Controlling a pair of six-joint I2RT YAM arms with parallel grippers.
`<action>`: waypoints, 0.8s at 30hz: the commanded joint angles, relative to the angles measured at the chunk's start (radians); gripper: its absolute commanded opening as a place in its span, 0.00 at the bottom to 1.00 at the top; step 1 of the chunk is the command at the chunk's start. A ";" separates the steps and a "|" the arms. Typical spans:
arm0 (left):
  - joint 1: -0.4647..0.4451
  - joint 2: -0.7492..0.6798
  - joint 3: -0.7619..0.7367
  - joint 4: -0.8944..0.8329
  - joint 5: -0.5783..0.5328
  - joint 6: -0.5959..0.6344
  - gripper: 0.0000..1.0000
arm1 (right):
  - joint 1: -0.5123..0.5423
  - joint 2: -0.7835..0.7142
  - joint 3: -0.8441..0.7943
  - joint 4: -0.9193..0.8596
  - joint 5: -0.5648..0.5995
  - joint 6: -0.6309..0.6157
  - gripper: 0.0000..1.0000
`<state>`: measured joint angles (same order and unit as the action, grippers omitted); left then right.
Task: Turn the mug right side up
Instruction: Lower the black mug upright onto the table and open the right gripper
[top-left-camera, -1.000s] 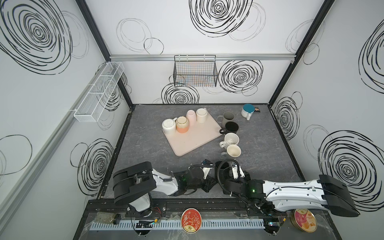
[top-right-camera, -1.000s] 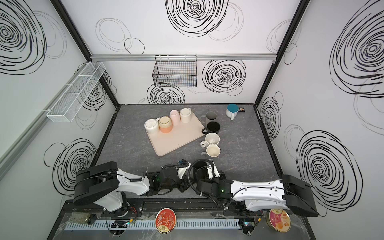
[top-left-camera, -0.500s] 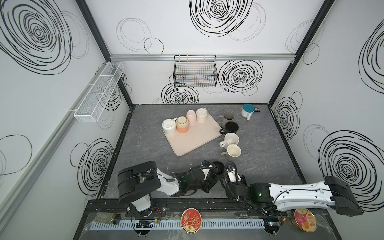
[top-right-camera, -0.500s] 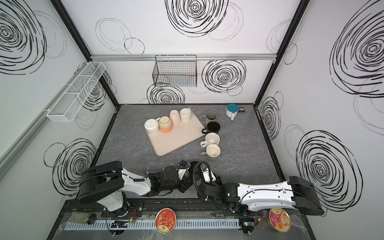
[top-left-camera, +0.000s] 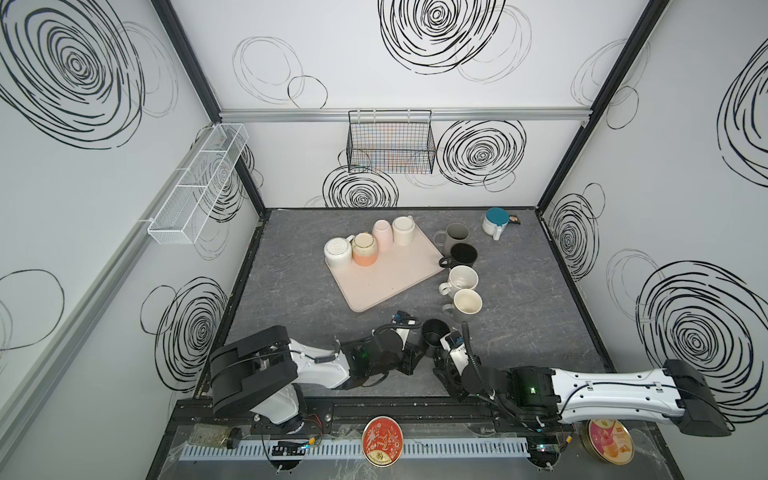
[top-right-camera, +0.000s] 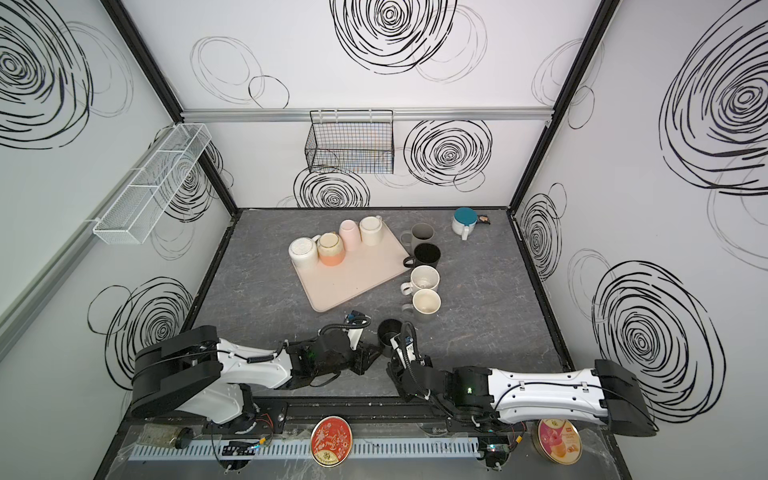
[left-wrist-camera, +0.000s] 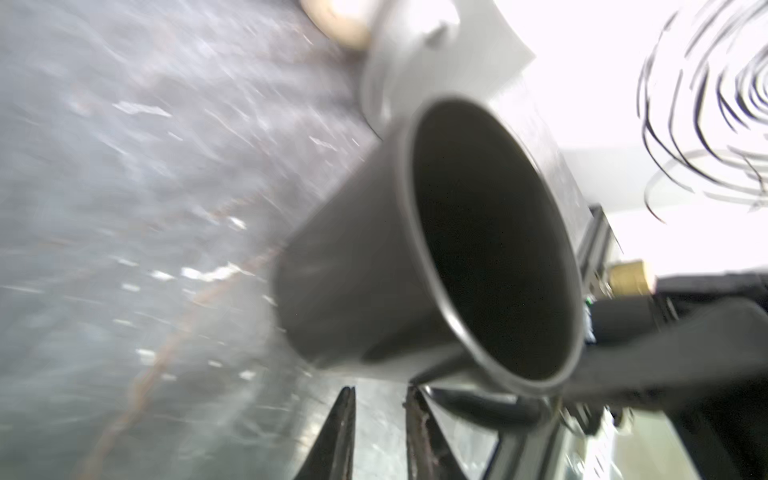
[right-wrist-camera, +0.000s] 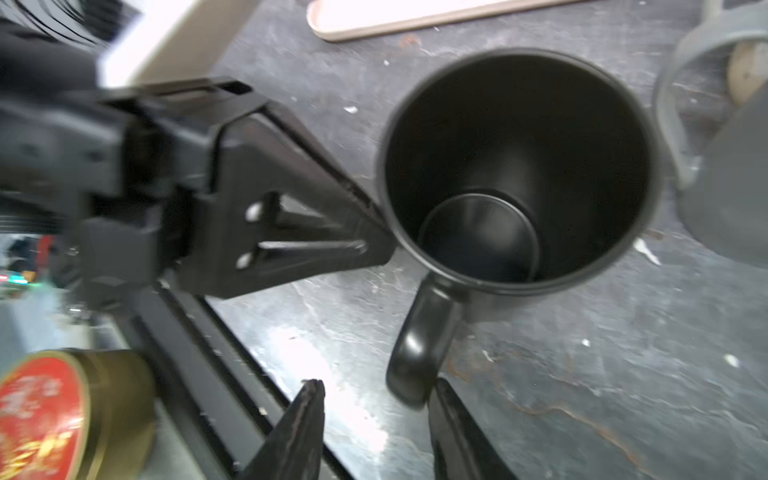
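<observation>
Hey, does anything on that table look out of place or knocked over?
The pink tray lies askew on the table, and the white mug at its left corner stands upside down, ribbed base up. Nothing spilled.

Upright black mug (right-wrist-camera: 515, 166), handle beside parted right fingers (right-wrist-camera: 303, 419).

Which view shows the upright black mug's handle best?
The right wrist view: the handle of the glossy black mug shows clearly and close. The left wrist view blurs it; in both top views the mug is tiny, handle indistinct.
</observation>
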<state>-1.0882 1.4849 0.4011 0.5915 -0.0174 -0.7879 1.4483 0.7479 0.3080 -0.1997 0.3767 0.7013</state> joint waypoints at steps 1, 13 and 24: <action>0.009 0.014 0.041 -0.010 -0.053 0.006 0.27 | -0.050 -0.026 -0.033 0.058 -0.077 -0.009 0.45; 0.022 0.167 0.166 0.028 0.043 0.075 0.31 | -0.119 0.118 -0.002 0.213 -0.201 -0.081 0.42; 0.059 0.206 0.218 0.035 0.174 0.222 0.34 | -0.162 0.351 0.141 0.261 -0.260 -0.145 0.41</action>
<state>-1.0325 1.6672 0.5774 0.5770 0.1040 -0.6376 1.2980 1.0698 0.3851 0.0261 0.1310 0.5800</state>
